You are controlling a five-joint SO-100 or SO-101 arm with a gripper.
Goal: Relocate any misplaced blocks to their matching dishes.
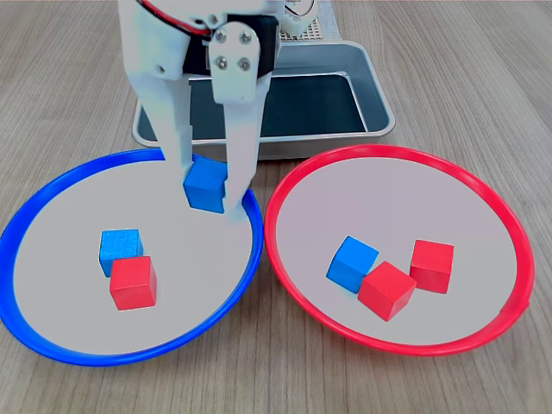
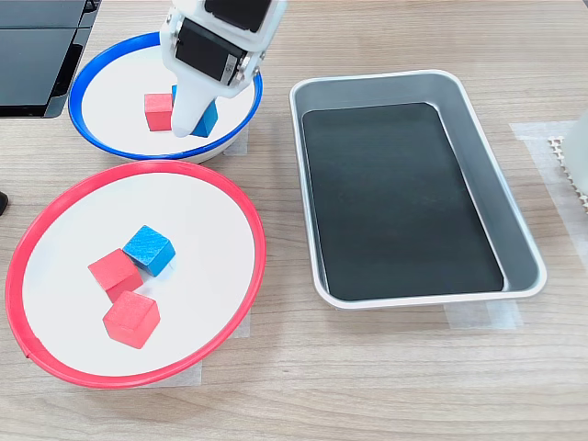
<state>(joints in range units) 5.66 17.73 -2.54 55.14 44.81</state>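
My gripper (image 1: 212, 197) is shut on a blue cube (image 1: 205, 185) over the far right part of the blue-rimmed plate (image 1: 60, 259). I cannot tell whether the cube touches the plate. A second blue cube (image 1: 120, 246) and a red cube (image 1: 133, 282) rest side by side in that plate. The red-rimmed plate (image 1: 345, 198) holds a blue cube (image 1: 352, 263) and two red cubes (image 1: 386, 290) (image 1: 431, 266). In the second exterior view the gripper (image 2: 195, 124) hides most of the resting blue cube, next to the red cube (image 2: 158, 111).
A grey metal tray (image 1: 366, 73) with a dark bottom stands behind the plates, and nothing lies in it (image 2: 413, 193). A black flat object (image 2: 37, 46) sits at the second exterior view's top left. A white perforated part (image 2: 574, 156) shows at the second exterior view's right edge.
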